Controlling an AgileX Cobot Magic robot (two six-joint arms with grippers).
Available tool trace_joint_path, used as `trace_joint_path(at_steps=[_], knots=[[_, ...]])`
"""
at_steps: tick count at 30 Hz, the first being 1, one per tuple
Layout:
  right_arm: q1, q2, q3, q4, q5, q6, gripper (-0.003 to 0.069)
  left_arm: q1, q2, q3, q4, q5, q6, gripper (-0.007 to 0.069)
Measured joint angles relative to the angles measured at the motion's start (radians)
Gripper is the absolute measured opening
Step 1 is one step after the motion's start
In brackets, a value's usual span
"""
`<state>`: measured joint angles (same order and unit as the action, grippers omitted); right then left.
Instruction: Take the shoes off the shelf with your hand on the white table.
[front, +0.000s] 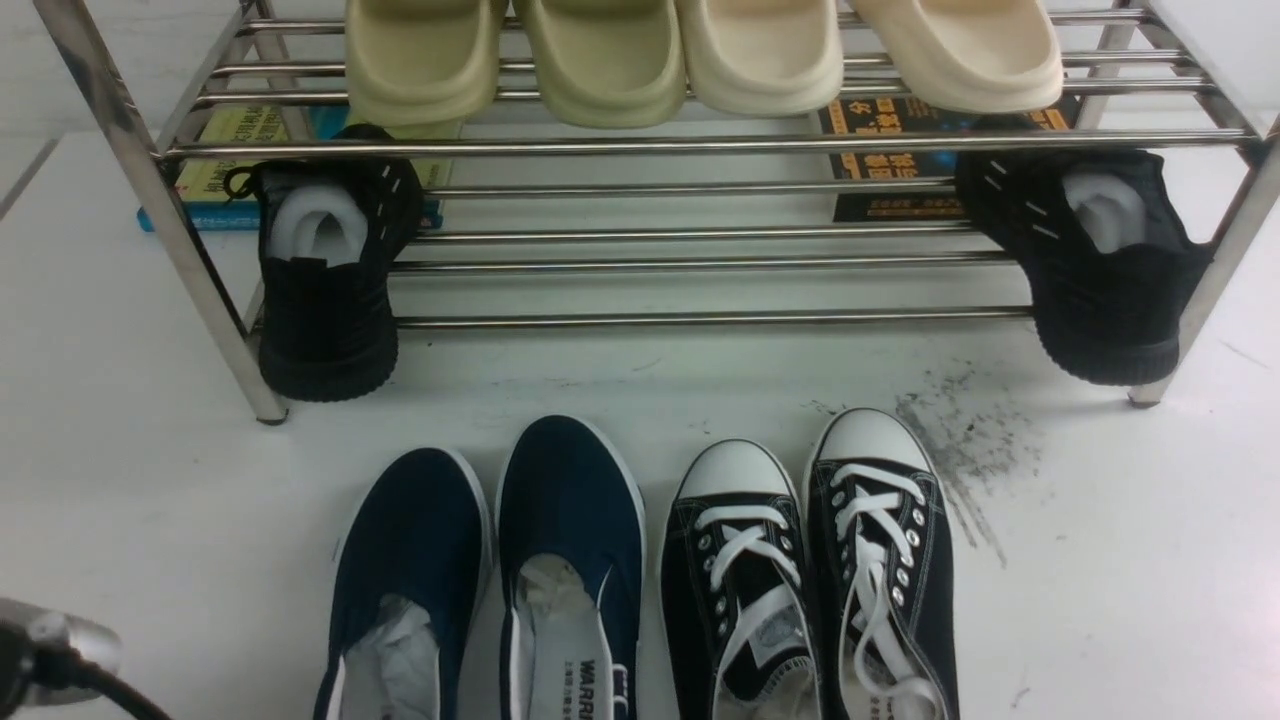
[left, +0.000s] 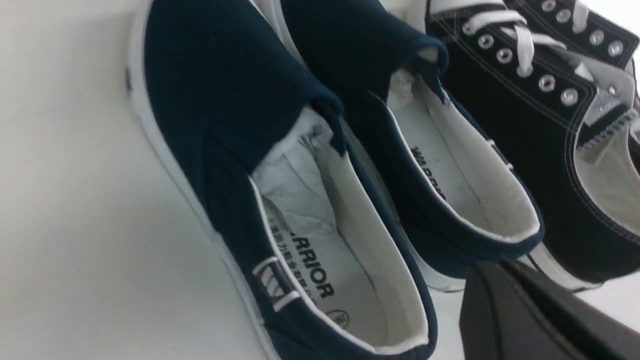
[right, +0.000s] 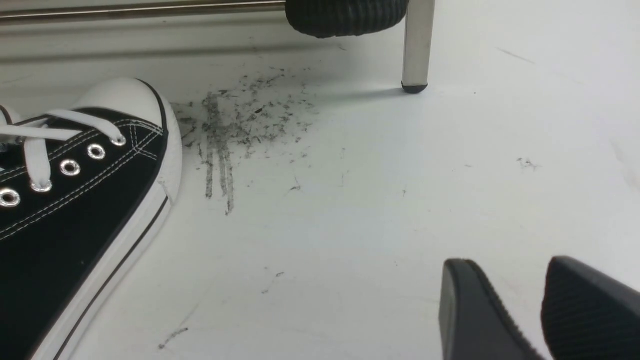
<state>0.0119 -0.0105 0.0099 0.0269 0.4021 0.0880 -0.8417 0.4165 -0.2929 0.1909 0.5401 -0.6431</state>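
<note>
The navy slip-ons (front: 490, 590) stand side by side on the white worktop (front: 150, 480), in front of the steel shelf (front: 700, 145), toes toward it. Crumpled paper fills the left shoe; the insoles read "WARRIOR" (left: 312, 270), with small print beside it too fine to read. Just right of them sits a pair of black lace-up sneakers (front: 810, 590) with white toe caps. On the lower shelf tier, one black knit shoe (front: 325, 290) hangs at each end; cream slippers (front: 700, 55) line the top tier. A book (front: 900, 160) behind shows yellow lettering, unreadable. Dark scuff marks (front: 965, 450) lie right of the sneakers. Left fingers (left: 525, 315): shut. Right fingers (right: 575, 305) stand apart, empty, over bare worktop.
</note>
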Motion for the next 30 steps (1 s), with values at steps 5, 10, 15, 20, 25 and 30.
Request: trace_joint_path(at_steps=[5, 10, 15, 20, 25, 30], knots=[[0.000, 0.000, 0.000, 0.000, 0.000, 0.000, 0.0239, 0.000, 0.000, 0.151, -0.118, -0.259, 0.170, 0.0019], [0.000, 0.000, 0.000, 0.000, 0.000, 0.000, 0.0239, 0.072, 0.000, 0.208, -0.138, -0.446, 0.304, 0.0022], [0.000, 0.000, 0.000, 0.000, 0.000, 0.000, 0.0239, 0.281, -0.034, 0.208, -0.136, -0.430, 0.346, 0.0029], [0.000, 0.000, 0.000, 0.000, 0.000, 0.000, 0.0239, 0.500, -0.127, 0.209, -0.131, -0.320, 0.347, 0.0033], [0.000, 0.000, 0.000, 0.000, 0.000, 0.000, 0.0239, 0.658, -0.260, 0.209, -0.126, -0.203, 0.332, 0.0038], [0.000, 0.000, 0.000, 0.000, 0.000, 0.000, 0.0239, 0.778, -0.328, 0.209, -0.096, -0.119, 0.330, 0.0043]])
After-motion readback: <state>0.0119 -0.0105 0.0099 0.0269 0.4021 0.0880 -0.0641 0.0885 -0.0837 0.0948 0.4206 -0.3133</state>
